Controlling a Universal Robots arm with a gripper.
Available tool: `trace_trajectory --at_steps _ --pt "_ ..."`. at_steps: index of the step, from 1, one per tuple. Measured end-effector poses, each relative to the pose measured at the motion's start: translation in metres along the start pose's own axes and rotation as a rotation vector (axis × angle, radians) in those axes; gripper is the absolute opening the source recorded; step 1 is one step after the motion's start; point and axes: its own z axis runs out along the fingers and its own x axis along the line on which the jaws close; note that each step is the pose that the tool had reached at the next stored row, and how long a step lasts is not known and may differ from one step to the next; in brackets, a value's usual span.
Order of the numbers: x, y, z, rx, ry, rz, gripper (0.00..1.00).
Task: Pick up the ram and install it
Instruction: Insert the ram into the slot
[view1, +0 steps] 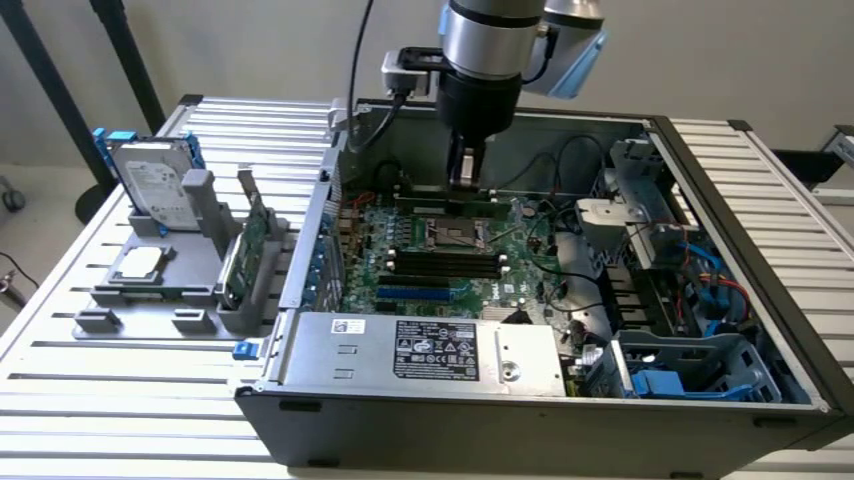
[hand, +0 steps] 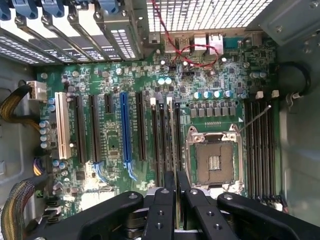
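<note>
The ram is a long, thin dark stick hanging level inside the open computer case, just above the motherboard by the CPU socket. My gripper reaches straight down into the case and is shut on the stick's upper edge. From the wrist, the ram appears edge-on as a thin pale line between the black fingers of the gripper. It runs along the black memory slots beside the CPU socket. Whether it touches a slot I cannot tell.
The case wall and cables crowd the exterior view's right. A power supply fills the case's front. On the exterior view's left, a grey fixture holds a silver hard drive and a green expansion card.
</note>
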Motion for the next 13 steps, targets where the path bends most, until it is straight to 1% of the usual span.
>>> trace_trajectory --at_steps 13 --pt "0.007 -0.0017 0.0236 0.0005 0.0000 0.000 0.14"
